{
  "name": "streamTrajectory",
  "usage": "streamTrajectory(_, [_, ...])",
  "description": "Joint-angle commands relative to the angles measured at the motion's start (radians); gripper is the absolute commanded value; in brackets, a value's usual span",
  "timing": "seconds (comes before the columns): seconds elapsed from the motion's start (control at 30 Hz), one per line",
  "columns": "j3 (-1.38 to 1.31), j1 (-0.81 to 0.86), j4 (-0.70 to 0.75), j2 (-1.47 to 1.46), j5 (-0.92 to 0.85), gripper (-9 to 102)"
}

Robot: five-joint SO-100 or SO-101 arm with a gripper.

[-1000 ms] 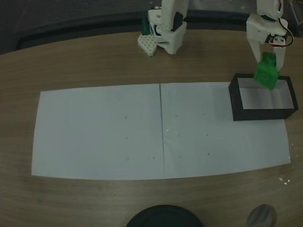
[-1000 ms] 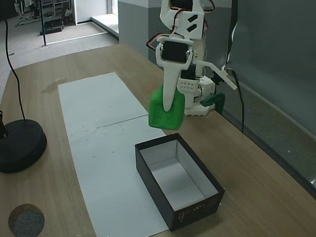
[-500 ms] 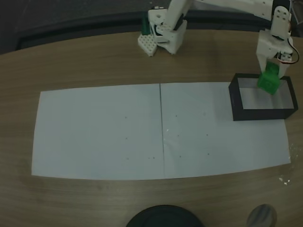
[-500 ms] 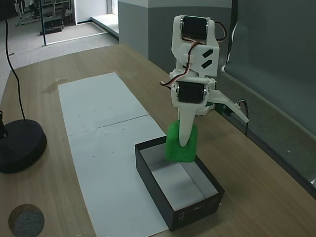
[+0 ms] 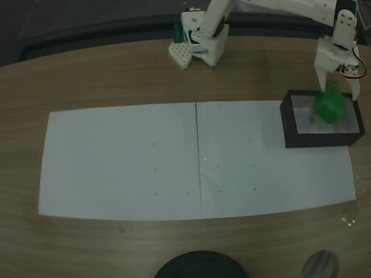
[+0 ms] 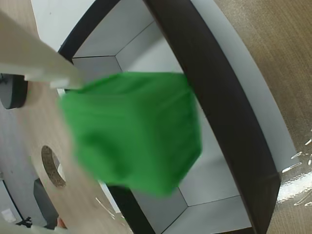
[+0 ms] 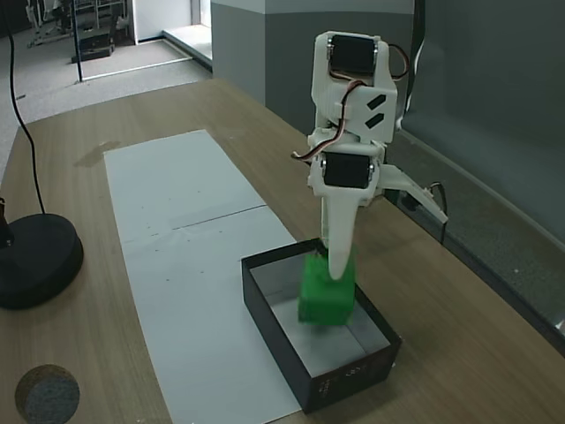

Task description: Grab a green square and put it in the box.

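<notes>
Two white paper sheets [image 5: 174,159] lie edge to edge on the brown wooden table [image 5: 104,75] — a round black base [image 7: 35,258] stands nearby.

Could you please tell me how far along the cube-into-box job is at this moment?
Grabbing and carrying look done: the green square is inside the box walls, blurred as if dropping, with the pincer spread open above it. Left: the cube settling on the white floor and the arm pulling away.

dim top fixed view | green square [image 6: 131,131] motion-blurred | wrist view bright
</notes>
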Motion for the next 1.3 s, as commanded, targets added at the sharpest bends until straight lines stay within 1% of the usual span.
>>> streamTrajectory(0.0, [-0.025, 0.0, 0.021, 0.035, 0.002, 31])
streamTrajectory(0.17, [-0.025, 0.011, 0.043, 0.135, 0.003, 30])
streamTrajectory(0.2, [-0.023, 0.011, 0.06, 0.176, -0.002, 26])
streamTrajectory(0.23, [-0.021, 0.012, 0.074, 0.221, -0.005, 20])
streamTrajectory(0.3, [-0.014, 0.04, 0.101, 0.322, -0.006, 3])
streamTrajectory(0.33, [-0.011, 0.072, 0.106, 0.377, -0.011, -1])
streamTrajectory(0.4, [0.0, 0.181, 0.115, 0.492, -0.02, 3])
streamTrajectory(0.47, [0.031, 0.302, 0.11, 0.618, -0.003, 0])
streamTrajectory(0.57, [0.112, 0.433, 0.109, 0.811, 0.005, 0])
streamTrajectory(0.8, [0.457, 0.675, 0.106, 1.335, 0.006, 0])
streamTrajectory(1.03, [0.81, 0.868, 0.104, 1.713, 0.032, 0])
streamTrajectory(1.1, [0.861, 0.922, 0.104, 1.793, 0.032, 0])
streamTrajectory(1.27, [0.931, 1.035, 0.02, 1.939, 0.023, 0])
